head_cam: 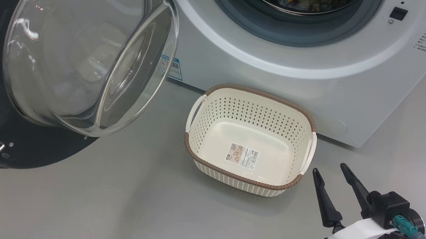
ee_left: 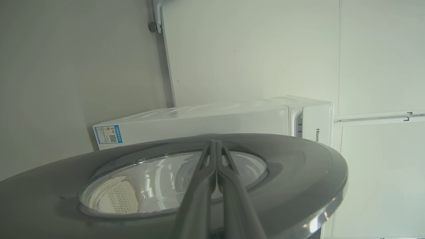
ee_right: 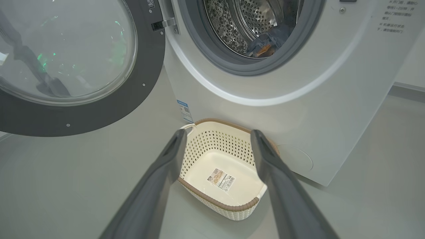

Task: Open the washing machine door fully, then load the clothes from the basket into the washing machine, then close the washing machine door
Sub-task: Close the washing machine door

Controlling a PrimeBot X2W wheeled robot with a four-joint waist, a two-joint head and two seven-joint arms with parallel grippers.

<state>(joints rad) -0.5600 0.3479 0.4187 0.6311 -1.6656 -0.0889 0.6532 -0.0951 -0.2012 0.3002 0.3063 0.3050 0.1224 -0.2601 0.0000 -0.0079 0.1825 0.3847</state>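
The basket (head_cam: 256, 94) stands empty on the floor (head_cam: 104, 211) before the washing machine (head_cam: 284, 71), and the clothes (ee_right: 265, 44) lie in the drum, so closing the washing machine door (head_cam: 83, 51) is judged the step in hand. The door, swung wide open, is best pushed on its outer face near the free edge and followed along its arc until latched, with no fabric caught at the gasket. The left fingers (ee_left: 206, 172) are pressed together and stretched across the outer face over the porthole; contact cannot be told. The right fingers (head_cam: 323, 198) are spread wide and empty, held in the air back from the basket.
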